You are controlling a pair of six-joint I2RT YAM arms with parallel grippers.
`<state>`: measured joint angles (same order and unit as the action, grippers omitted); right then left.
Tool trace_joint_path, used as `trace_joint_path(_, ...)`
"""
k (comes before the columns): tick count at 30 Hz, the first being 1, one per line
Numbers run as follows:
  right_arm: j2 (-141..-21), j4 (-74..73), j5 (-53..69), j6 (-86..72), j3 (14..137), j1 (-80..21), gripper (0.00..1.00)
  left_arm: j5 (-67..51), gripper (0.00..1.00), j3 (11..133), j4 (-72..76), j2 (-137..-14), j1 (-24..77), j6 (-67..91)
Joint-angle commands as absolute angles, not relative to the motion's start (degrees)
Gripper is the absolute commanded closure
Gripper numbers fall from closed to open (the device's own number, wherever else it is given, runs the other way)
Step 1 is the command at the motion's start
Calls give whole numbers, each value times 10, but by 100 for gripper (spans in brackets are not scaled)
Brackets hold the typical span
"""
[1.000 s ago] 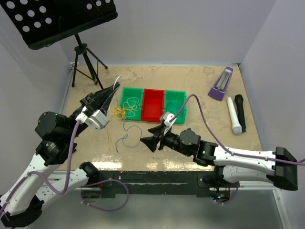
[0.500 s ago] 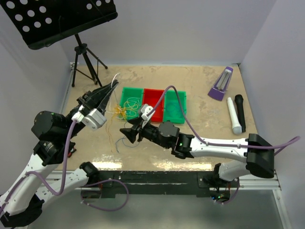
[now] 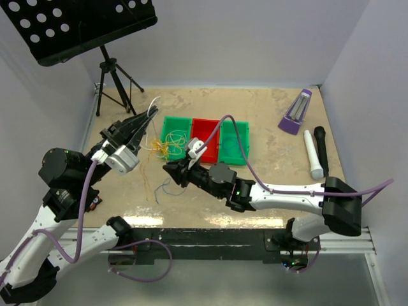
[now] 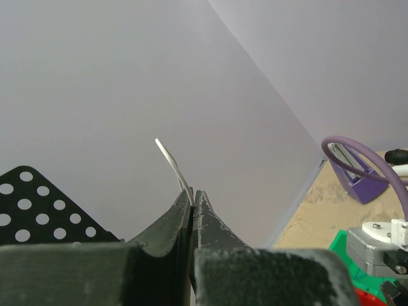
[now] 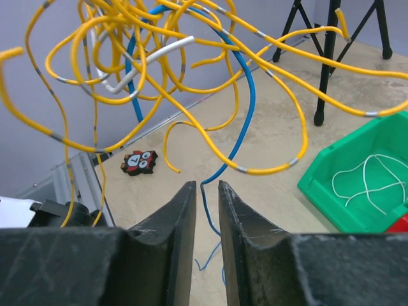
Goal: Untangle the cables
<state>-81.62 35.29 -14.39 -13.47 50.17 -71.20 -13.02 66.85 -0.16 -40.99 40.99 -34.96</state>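
Observation:
A tangle of thin cables hangs from my left gripper (image 3: 144,121) over the table: yellow loops (image 3: 162,150) (image 5: 191,95), a blue cable (image 5: 245,127) and a white cable (image 5: 150,60). The left gripper (image 4: 193,192) is shut on the white cable (image 4: 172,166), whose end sticks up past the tips. The blue cable's tail (image 3: 167,186) trails onto the table. My right gripper (image 3: 169,168) (image 5: 206,185) sits just below the tangle. Its jaws stand narrowly apart with the blue strand running down between them, not visibly pinched.
A row of green, red and green bins (image 3: 205,140) lies behind the tangle; the left bin (image 5: 357,185) holds a thin white cord. A music stand's tripod (image 3: 115,83) is at back left, a small black-and-red block by the left edge. Metronome (image 3: 295,111) and microphones (image 3: 312,155) are on the right.
My right arm has swung left and forward under the tangle, and its jaws have narrowed around the blue strand. The left gripper has barely moved, still shut on the white cable.

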Motion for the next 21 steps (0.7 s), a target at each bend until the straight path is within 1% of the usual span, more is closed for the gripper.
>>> trace_joint_path(1,-825,388,-163,-142,509,-714,66,-142,100,693,11,-410,410,-333)
trace_joint_path(2,-832,384,-169,-143,514,-714,60,-142,100,694,11,-410,410,-333)
trace_joint_path(4,-842,388,-178,-144,520,-714,53,-142,100,693,11,-410,410,-333)
trace_joint_path(7,-850,402,-184,-144,521,-714,54,-142,100,695,8,-410,410,-334)
trace_joint_path(8,-853,403,-186,-143,523,-714,58,-141,100,696,7,-410,410,-334)
trace_joint_path(10,-854,393,-193,-146,527,-715,72,-141,100,696,6,-409,410,-336)
trace_joint_path(11,-852,389,-199,-149,526,-714,81,-140,100,695,6,-409,410,-338)
trace_joint_path(12,-849,387,-203,-156,521,-714,93,-138,100,696,6,-409,410,-338)
trace_joint_path(13,-844,385,-208,-163,512,-714,100,-135,100,694,8,-408,410,-340)
trace_joint_path(21,-780,355,-217,-262,387,-721,100,-125,100,708,50,-416,410,-385)
